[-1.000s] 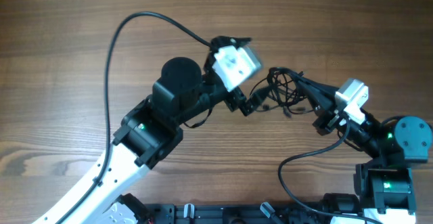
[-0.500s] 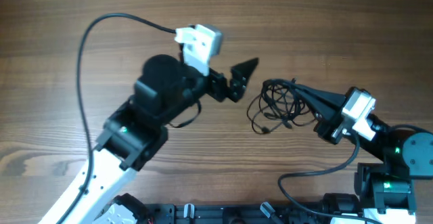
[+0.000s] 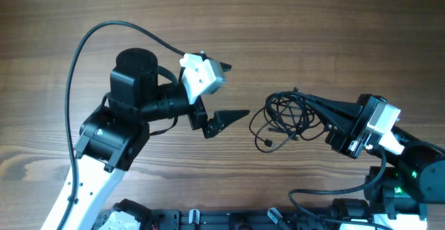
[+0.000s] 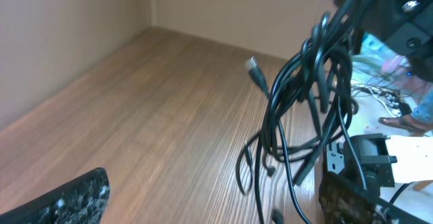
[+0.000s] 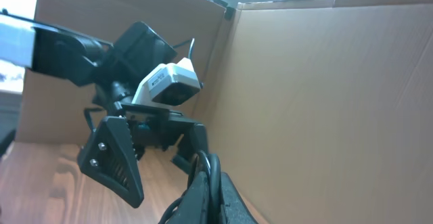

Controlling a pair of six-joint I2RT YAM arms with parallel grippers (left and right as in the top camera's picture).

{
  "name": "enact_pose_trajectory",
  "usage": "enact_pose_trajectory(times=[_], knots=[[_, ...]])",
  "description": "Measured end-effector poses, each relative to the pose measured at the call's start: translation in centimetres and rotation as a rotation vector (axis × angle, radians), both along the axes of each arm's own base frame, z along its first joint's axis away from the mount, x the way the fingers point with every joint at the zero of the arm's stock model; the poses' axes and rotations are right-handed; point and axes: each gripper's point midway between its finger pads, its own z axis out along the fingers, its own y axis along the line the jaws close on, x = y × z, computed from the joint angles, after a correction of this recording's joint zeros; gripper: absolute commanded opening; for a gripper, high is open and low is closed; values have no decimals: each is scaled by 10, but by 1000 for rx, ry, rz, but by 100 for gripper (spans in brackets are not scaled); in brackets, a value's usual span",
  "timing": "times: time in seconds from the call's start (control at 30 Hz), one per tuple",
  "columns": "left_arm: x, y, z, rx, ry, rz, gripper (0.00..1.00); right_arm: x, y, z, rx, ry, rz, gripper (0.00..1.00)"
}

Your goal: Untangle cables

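Note:
The cables (image 3: 281,117) are a tangled bundle of thin black cords. My right gripper (image 3: 303,102) is shut on the bundle's upper right part and holds it up, with loose ends hanging above the table. In the right wrist view a cable loop (image 5: 211,164) is pinched between the closed fingers (image 5: 206,191). My left gripper (image 3: 224,118) is open and empty, a short way left of the bundle. In the left wrist view the cables (image 4: 304,95) hang ahead beyond the wide-apart fingers (image 4: 210,200), with a silver-tipped plug (image 4: 252,65) sticking out.
The wooden table (image 3: 334,28) stretches around both arms. The left arm's thick black cable (image 3: 76,70) arcs over the table's left side. Cardboard walls (image 5: 325,95) stand behind the table. The left arm's camera housing (image 5: 166,82) faces the right wrist.
My left gripper has come away from the bundle and moved left and toward the front, empty. My right gripper has drawn the bundle slightly nearer.

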Motion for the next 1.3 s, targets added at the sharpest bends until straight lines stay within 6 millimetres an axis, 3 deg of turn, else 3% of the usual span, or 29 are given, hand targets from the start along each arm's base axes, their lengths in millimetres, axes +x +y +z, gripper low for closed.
enact_pose_trajectory(times=[0.27, 0.4, 0.5, 0.77, 1.0, 1.07, 1.2, 1.27, 1.3], knots=[[-9, -41, -4, -45, -32, -182, 99, -12, 2, 11, 35, 12, 53, 4], [-20, -55, -1, -56, -61, -238, 82, -15, 4, 9, 29, 20, 71, 4], [-30, -62, 0, -60, -67, -273, 82, -19, 5, 9, 13, 5, 87, 4], [-39, -66, -6, -45, -36, -297, 72, -23, 6, 13, 5, -32, 94, 4], [-40, -65, -8, -40, -26, -296, 74, -29, 5, 22, 21, -87, 85, 4], [-41, -66, -7, -42, -25, -301, 70, -30, 5, 23, 27, -81, 90, 4], [-41, -67, -1, -60, -54, -312, 41, -30, 5, 24, 38, -60, 99, 4], [-41, -67, 1, -66, -65, -317, 10, -30, 5, 24, 39, -56, 101, 4], [-41, -67, 1, -68, -63, -319, 4, -31, 5, 24, 38, -56, 102, 4]])
